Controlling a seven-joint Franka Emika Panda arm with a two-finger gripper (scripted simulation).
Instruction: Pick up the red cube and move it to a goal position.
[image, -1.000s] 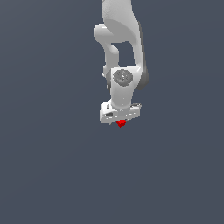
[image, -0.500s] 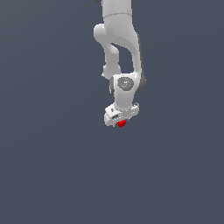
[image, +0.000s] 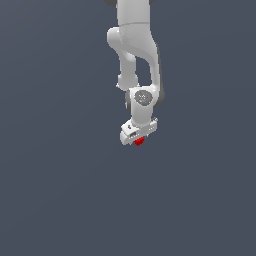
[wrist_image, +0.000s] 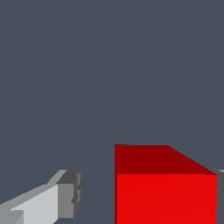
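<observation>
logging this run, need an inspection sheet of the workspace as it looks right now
surface: plain dark grey-blue all over; no edge or markings seen
job's things: red cube sits at the gripper's tip; goal position not marked in either view
clutter: nothing seen
grippers: gripper points down; wrist view shows one finger apart from the cube, the other at the cube's far side; grip cannot be confirmed
cables: nothing seen
surroundings: only the white arm; nothing else seen

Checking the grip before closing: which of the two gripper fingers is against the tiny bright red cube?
The finger barely showing at the wrist picture's edge sits against the tiny bright red cube; the fully visible grey-padded finger stands apart from it.
</observation>
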